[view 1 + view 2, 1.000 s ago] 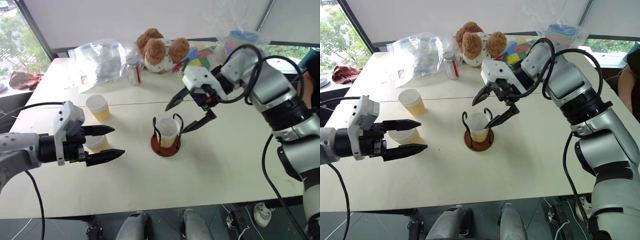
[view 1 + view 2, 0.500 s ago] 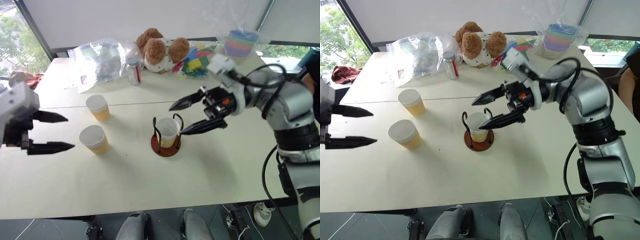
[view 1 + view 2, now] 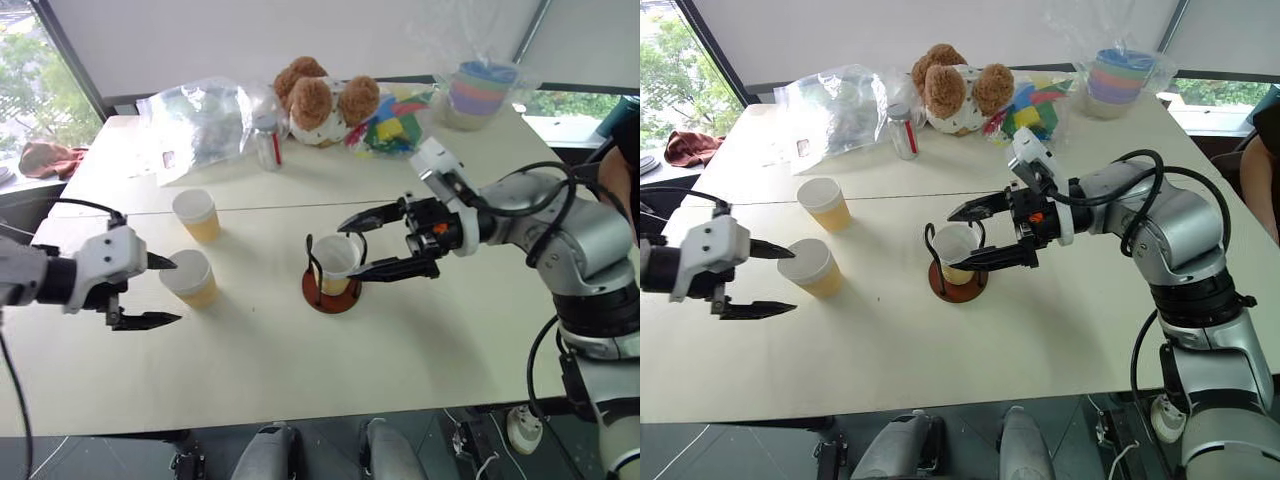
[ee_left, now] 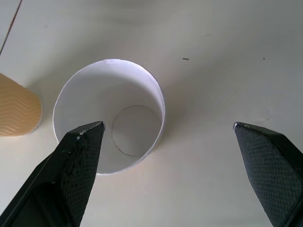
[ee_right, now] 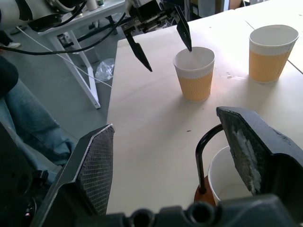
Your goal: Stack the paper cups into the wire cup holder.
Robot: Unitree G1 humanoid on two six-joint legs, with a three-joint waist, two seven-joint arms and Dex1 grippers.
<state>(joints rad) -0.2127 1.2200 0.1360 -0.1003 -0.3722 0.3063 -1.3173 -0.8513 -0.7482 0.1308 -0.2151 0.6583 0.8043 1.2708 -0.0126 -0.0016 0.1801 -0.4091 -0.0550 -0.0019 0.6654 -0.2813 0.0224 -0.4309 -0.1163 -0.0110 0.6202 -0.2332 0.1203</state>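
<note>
Three paper cups stand on the pale table. One cup (image 3: 337, 262) sits inside the wire cup holder (image 3: 331, 296), a reddish-brown disc with black wire loops. My right gripper (image 3: 347, 252) hovers open just above that cup, pointing left, one finger behind it and one in front, holding nothing. A second cup (image 3: 190, 277) stands left of the holder, and a third (image 3: 197, 213) stands farther back. My left gripper (image 3: 172, 291) is open at the second cup (image 4: 113, 142), its far fingertip (image 4: 90, 137) over the rim and the other finger toward the table's front edge.
At the back of the table are a teddy bear (image 3: 322, 95), a clear plastic bag (image 3: 200, 120), a small bottle (image 3: 267, 145), coloured blocks (image 3: 392, 128) and wrapped pastel cups (image 3: 482, 88). A person's leg (image 5: 28, 123) shows beside the table.
My left gripper swung out to the left edge, then came back in and down to the near cup. My right gripper rolled and drew back slightly above the holder. The cups stayed put.
</note>
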